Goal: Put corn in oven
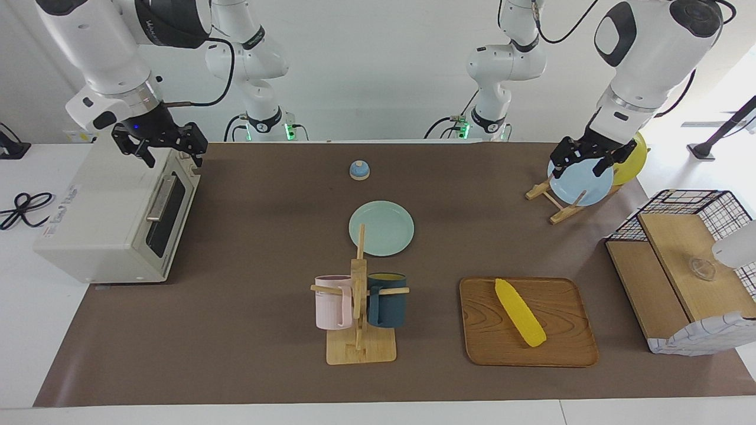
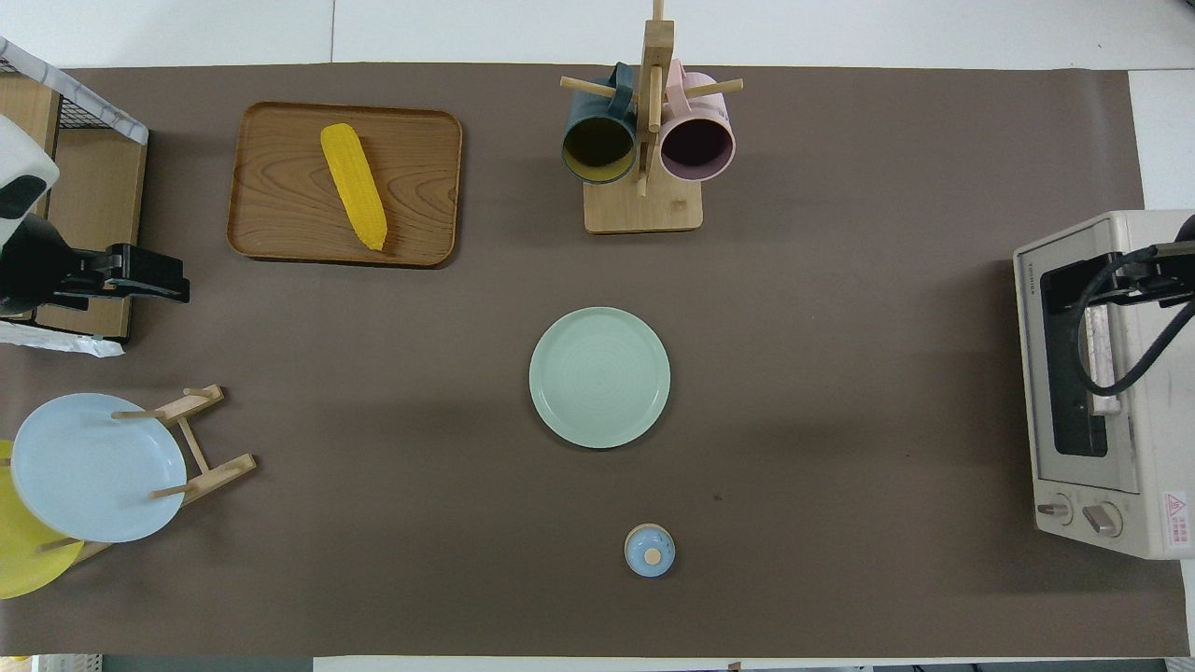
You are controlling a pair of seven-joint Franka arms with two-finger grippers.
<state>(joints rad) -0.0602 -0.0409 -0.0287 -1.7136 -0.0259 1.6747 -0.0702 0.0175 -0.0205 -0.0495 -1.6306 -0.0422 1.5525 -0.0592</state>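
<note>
The corn (image 1: pixel 520 311) (image 2: pixel 354 185), a yellow tapered cob, lies slantwise on a wooden tray (image 1: pixel 478 336) (image 2: pixel 420 187) toward the left arm's end of the table, away from the robots. The oven (image 1: pixel 112 218) (image 2: pixel 1102 383) stands at the right arm's end with its dark glass door shut. My right gripper (image 1: pixel 168 154) (image 2: pixel 1120 275) hangs open and empty over the oven's top edge above the door. My left gripper (image 1: pixel 582 165) (image 2: pixel 140 280) hangs open and empty in the air by the plate rack, well apart from the corn.
A mug rack (image 1: pixel 360 307) with a pink and a dark blue mug stands beside the tray. A green plate (image 1: pixel 381 228) lies mid-table, a small blue knobbed lid (image 1: pixel 359 170) nearer the robots. A blue plate (image 1: pixel 582 183) and a yellow plate (image 1: pixel 632 162) lean in the rack; a wire basket (image 1: pixel 679 265) holds wooden shelves.
</note>
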